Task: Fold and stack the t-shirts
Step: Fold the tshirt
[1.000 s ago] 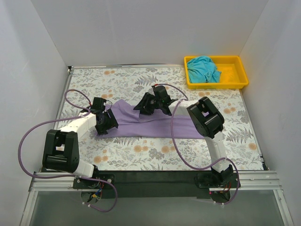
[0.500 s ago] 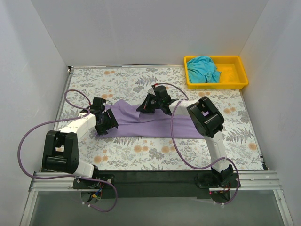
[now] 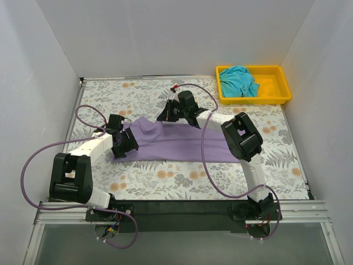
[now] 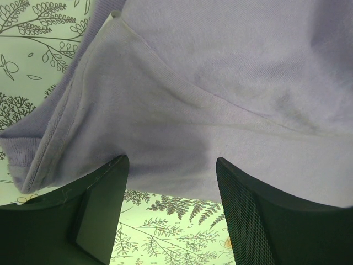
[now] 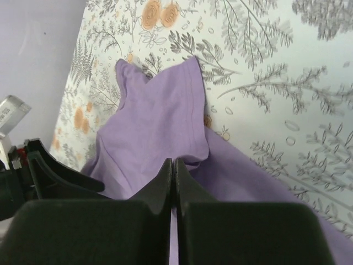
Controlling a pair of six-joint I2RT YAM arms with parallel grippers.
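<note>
The lavender t-shirt [image 3: 182,144] lies as a long folded band across the middle of the table. My right gripper [image 3: 164,115] is at its far left edge, shut on a pinch of the cloth. In the right wrist view [image 5: 175,161] the cloth puckers at the closed tips, and a sleeve [image 5: 160,105] spreads out beyond them. My left gripper [image 3: 122,148] is open over the shirt's left end. Its fingers [image 4: 99,210] straddle the near hem of the shirt [image 4: 209,83], with bare table between them. The teal t-shirt [image 3: 239,81] lies crumpled in the tray.
The yellow tray [image 3: 281,95] stands at the back right corner of the flower-patterned table [image 3: 165,179]. White walls close in the left, back and right sides. Purple cables loop from both arms over the table.
My right gripper has moved back and a little left, lifting and drawing the shirt's far left edge with it. My left gripper has stayed in place.
</note>
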